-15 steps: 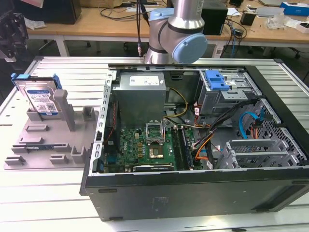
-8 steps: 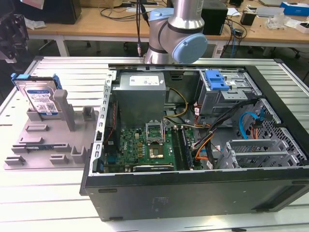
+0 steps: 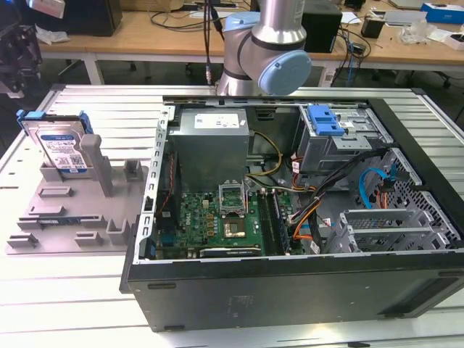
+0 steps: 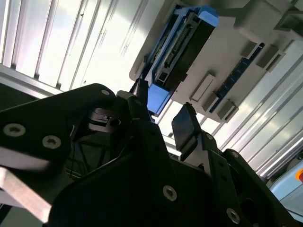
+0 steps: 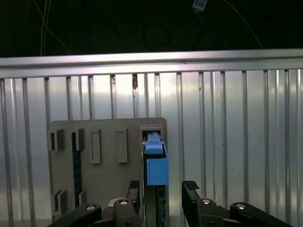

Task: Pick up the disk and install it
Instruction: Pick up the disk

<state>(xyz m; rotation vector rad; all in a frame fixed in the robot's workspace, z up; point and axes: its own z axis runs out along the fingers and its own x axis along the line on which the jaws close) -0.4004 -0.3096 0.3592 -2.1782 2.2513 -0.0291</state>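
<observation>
My hand (image 5: 162,188) hangs with fingers apart, lined up above the disk (image 5: 155,161) and clear of it. The disk stands on edge in a grey rack (image 3: 72,210) on the desk (image 3: 65,297), beside the open computer case (image 3: 290,290). I judge this the pick-up approach; gripping calls for straddling its blue frame squarely.

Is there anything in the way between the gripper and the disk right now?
Nothing visible. The open gripper hangs over the disk, which stands on edge in the grey holder, with clear space between them.
</observation>
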